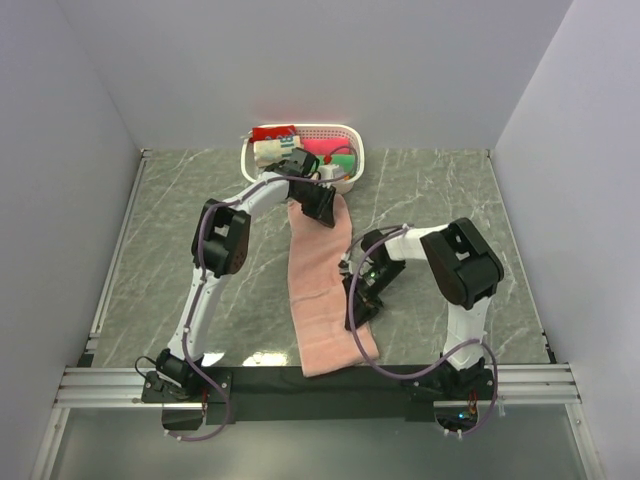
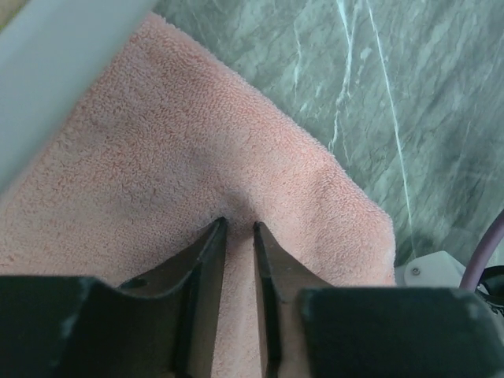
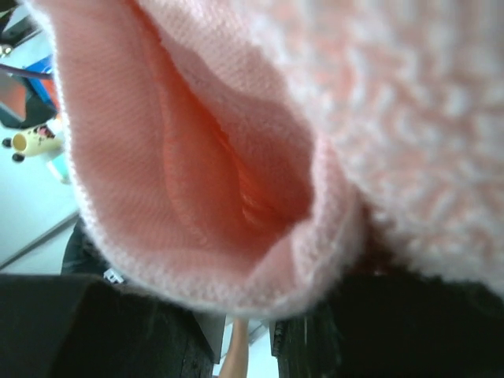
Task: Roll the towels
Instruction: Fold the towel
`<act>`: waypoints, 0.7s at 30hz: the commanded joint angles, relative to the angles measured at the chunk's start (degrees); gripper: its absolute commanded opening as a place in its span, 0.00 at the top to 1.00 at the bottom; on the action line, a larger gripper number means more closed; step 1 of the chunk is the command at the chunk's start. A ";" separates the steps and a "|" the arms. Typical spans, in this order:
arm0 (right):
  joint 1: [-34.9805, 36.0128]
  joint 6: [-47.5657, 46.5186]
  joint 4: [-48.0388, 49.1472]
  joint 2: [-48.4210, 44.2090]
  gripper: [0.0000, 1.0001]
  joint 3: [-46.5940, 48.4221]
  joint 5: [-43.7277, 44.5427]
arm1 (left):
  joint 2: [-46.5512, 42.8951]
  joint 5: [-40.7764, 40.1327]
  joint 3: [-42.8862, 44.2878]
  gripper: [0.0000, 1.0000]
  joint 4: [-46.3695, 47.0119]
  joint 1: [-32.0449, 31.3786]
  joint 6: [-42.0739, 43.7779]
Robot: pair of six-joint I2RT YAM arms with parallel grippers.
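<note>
The salmon-pink towel (image 1: 320,290) lies flat as a long strip from the white basket to the table's near edge. My left gripper (image 1: 318,207) sits on its far end beside the basket. In the left wrist view its fingers (image 2: 239,226) are nearly together, with the towel (image 2: 157,142) lying flat beneath them. My right gripper (image 1: 358,298) is at the towel's right edge, towards its near end. In the right wrist view a lifted fold of towel (image 3: 197,157) covers the fingertips (image 3: 244,331), and a strip of towel shows between the jaws.
The white basket (image 1: 355,133) stands at the back centre with a cream cloth (image 1: 270,152), a red bundle (image 1: 272,132) and green and magenta bundles (image 1: 335,155) inside. Its rim (image 2: 47,71) is close to my left gripper. Grey walls enclose the marble table (image 1: 450,190).
</note>
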 commanded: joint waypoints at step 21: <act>-2.02 5.33 8.88 -28.76 0.73 -1.28 5.67 | -52.11 -0.54 -35.12 0.31 5.08 7.39 13.99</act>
